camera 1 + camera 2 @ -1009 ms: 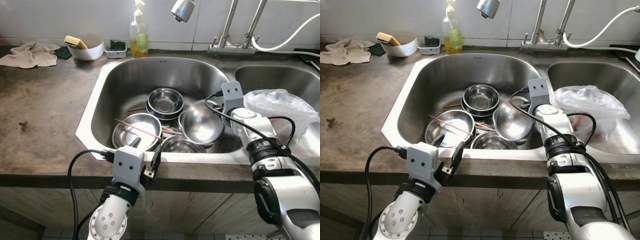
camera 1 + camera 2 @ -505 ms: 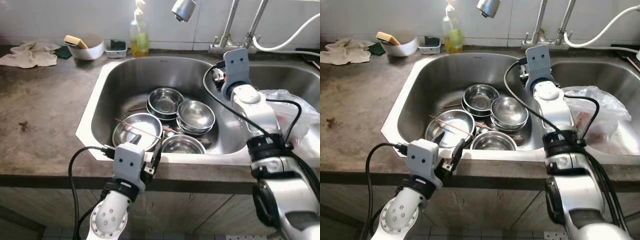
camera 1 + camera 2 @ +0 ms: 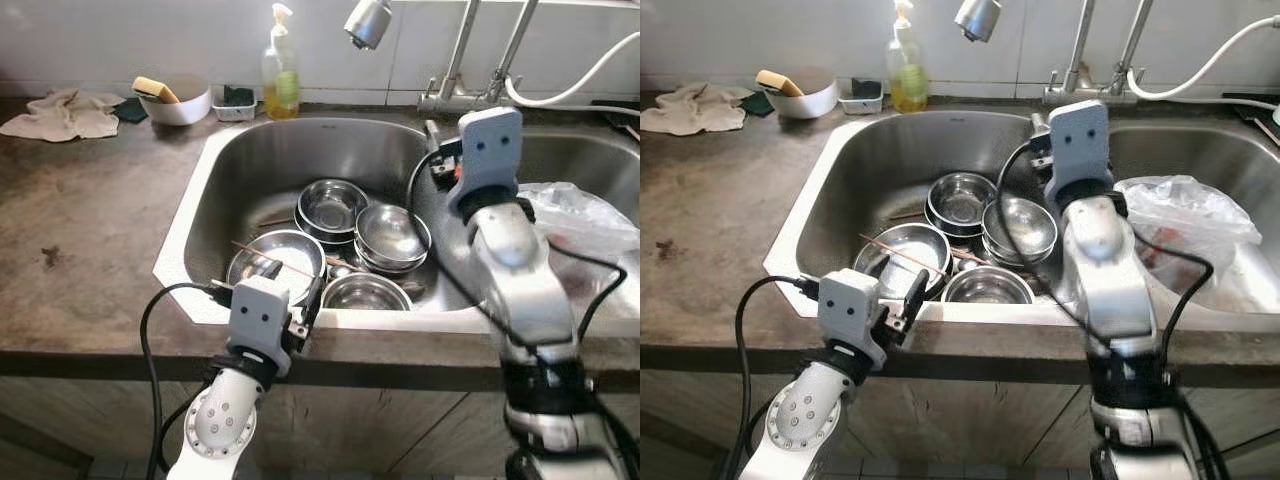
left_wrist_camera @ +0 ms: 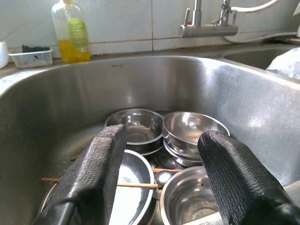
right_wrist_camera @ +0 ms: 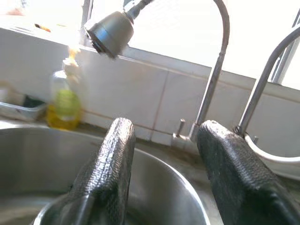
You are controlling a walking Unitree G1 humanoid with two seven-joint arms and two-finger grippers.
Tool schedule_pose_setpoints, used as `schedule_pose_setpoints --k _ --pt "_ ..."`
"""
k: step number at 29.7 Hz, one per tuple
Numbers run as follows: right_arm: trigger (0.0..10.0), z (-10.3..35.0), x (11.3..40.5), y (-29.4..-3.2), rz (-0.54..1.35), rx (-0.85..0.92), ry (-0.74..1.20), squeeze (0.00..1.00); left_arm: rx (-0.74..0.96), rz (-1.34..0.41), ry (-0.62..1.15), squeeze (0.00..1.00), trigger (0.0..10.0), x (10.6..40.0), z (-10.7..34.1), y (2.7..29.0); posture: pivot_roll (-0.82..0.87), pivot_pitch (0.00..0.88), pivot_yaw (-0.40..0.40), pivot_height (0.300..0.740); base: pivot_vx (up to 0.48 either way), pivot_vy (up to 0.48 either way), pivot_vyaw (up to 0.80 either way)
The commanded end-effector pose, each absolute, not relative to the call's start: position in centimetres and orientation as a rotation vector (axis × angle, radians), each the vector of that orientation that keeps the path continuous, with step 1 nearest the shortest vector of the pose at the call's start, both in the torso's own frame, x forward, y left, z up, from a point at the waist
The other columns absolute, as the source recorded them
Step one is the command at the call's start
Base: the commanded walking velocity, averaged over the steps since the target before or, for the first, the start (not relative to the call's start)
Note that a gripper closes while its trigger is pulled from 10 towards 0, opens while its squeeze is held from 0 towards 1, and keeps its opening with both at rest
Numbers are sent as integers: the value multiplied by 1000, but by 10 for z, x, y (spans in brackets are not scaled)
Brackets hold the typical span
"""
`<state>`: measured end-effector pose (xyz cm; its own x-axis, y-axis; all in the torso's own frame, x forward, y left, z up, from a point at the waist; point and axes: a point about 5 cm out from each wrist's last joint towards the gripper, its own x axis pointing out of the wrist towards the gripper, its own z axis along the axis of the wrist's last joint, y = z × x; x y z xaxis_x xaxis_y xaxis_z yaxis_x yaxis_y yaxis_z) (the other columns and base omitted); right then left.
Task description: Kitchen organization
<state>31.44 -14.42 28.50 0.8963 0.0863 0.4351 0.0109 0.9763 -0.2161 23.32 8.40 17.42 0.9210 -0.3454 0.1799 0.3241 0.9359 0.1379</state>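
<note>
- A small stamped mark is seen on the back wall of the left sink basin [image 3: 200, 215], too small to be read; the green label on the soap bottle [image 3: 279, 68] cannot be read either.
- At least 6 steel bowls [image 3: 394, 232] are seen in the left basin, with a thin wooden stick [image 4: 101, 183] laid across the nearest-left bowl.
- The left gripper [image 4: 159, 183] is held at the basin's front rim, its fingers spread apart with nothing between them.
- The right gripper [image 5: 164, 178] is raised over the basin's right side, aimed at the wall by the faucet's base; its fingers are parted and nothing is gripped.
- A clear plastic bag [image 3: 590, 215] is seen in the right basin, partly hidden by the right arm.
- A white bowl with a sponge [image 3: 172, 98], a small tray [image 3: 233, 100] and a rag [image 3: 62, 112] are set on the counter [image 3: 90, 240] behind.
</note>
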Motion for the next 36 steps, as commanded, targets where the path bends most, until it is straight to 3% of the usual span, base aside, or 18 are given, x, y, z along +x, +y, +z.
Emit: schedule_pose_setpoints --k 1,10,15,19,28,36 --pt "10000 282 296 -141 60 -185 -488 0 102 -350 -203 0 10000 234 172 83 153 97 -25 740 0 0 0" --pt "10000 234 261 -143 53 -113 -349 0 96 -353 -213 0 10000 235 173 86 140 79 -25 740 0 0 0" --pt "10000 224 256 -146 9 -104 -319 0 94 -378 -202 0 10000 233 169 84 134 70 -15 740 0 238 0" --pt "10000 220 258 -147 -4 -87 -306 0 98 -383 -204 0 10000 235 170 83 136 66 -13 740 0 472 800" --pt "10000 219 262 -146 8 -77 -301 0 95 -374 -204 0 10000 235 168 83 145 48 -25 740 0 0 800" --pt "10000 222 267 -142 31 -66 -311 0 106 -381 -207 0 10000 236 168 81 144 41 -25 740 0 360 800"
